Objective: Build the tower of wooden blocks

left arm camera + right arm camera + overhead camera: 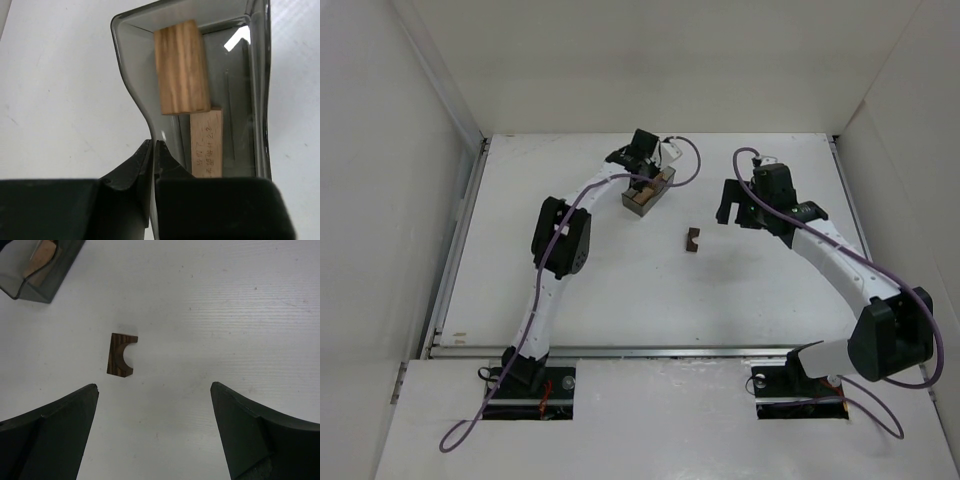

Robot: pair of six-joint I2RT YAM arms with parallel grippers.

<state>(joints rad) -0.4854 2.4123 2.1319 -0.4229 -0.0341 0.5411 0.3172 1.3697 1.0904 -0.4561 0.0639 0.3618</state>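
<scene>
At the upper centre of the overhead frame, you are working the left gripper [152,150] at the grey bin [126,60]. Its fingers are pressing together on the bin's thin side wall, one outside and one inside (nothing wooden is in the grip). Inside the bin, a squared tan block [181,67] is resting against the end of a flat tan plank [206,145]. Right of the bin and well apart from it, a dark brown block [121,355] with a half-round notch is sitting alone on the desk [620,300]. Further right, the right gripper [154,386] is hanging over the desk with its fingers spread wide and holding nothing, and the dark piece is lying just ahead of it in its wrist view.

No wood block tower is standing yet, so I judge you are at the opening step: taking hold of the bin to get the tan pieces out. Next you are probably tipping or dragging it. That calls for a slow, steady pull, since the wall looks slick and the squared block may slide.
</scene>
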